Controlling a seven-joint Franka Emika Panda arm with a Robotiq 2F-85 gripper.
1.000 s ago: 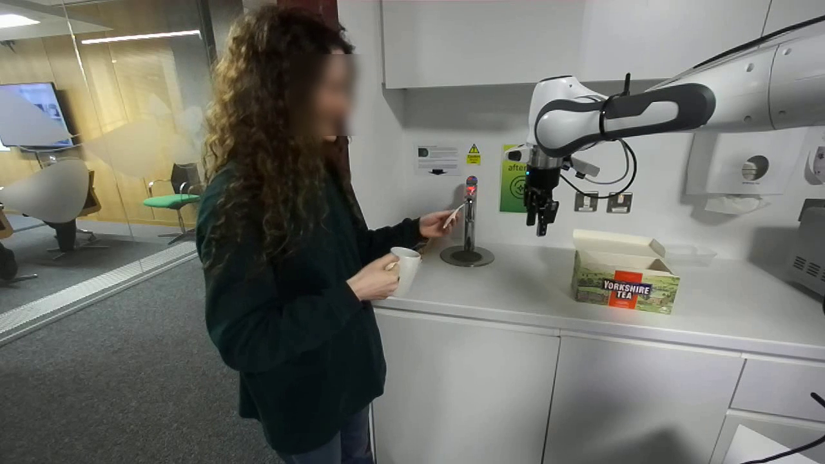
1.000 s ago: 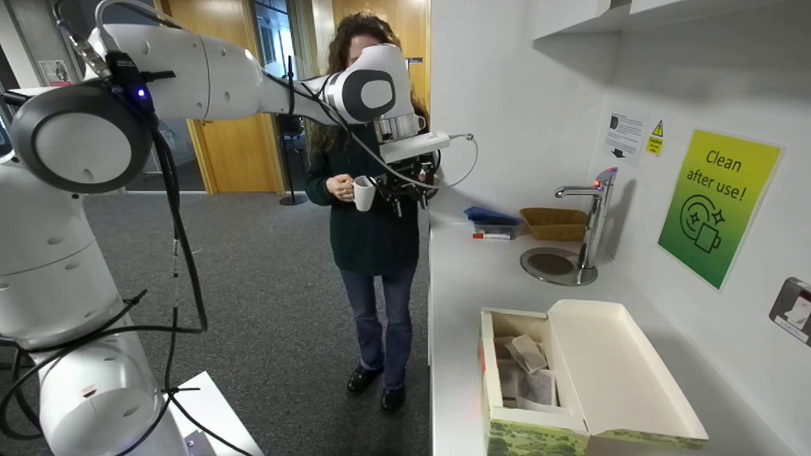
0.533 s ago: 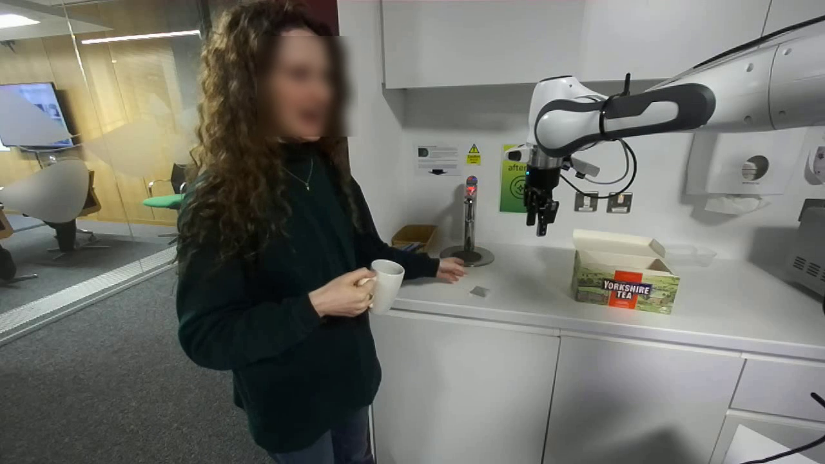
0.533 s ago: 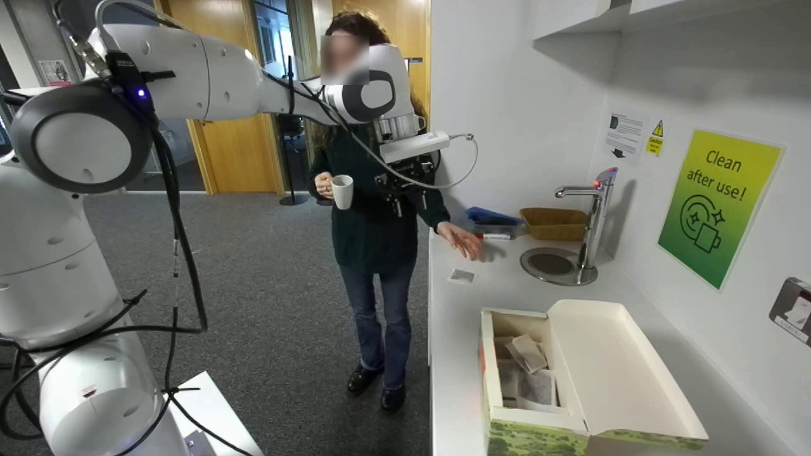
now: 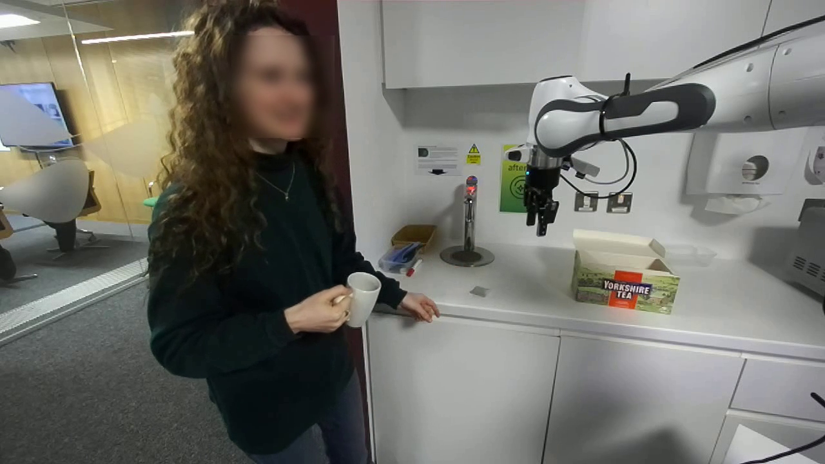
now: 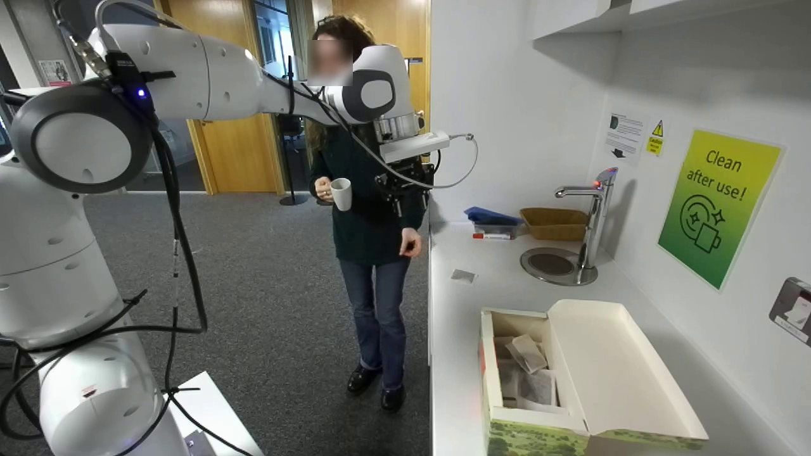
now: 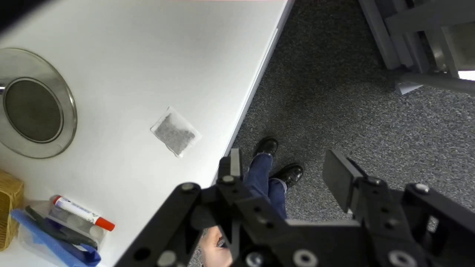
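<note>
While the gripper [image 7: 282, 167] hangs with its jaws partly open, the teabag [image 7: 175, 134] lies flat on the surface [image 7: 148, 66], near the drain [image 7: 33, 110] and apart from the box [image 5: 624, 287].

The hand [image 7: 284, 167] is black, the teabag [image 7: 175, 134] grey-and-white, the tea box [image 5: 624, 291] landscape-patterned green.

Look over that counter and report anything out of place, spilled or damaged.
A single tea bag lies loose on the counter, apart from the other bags in the open box. That looks slightly out of place; no spill or damage shows.
</note>
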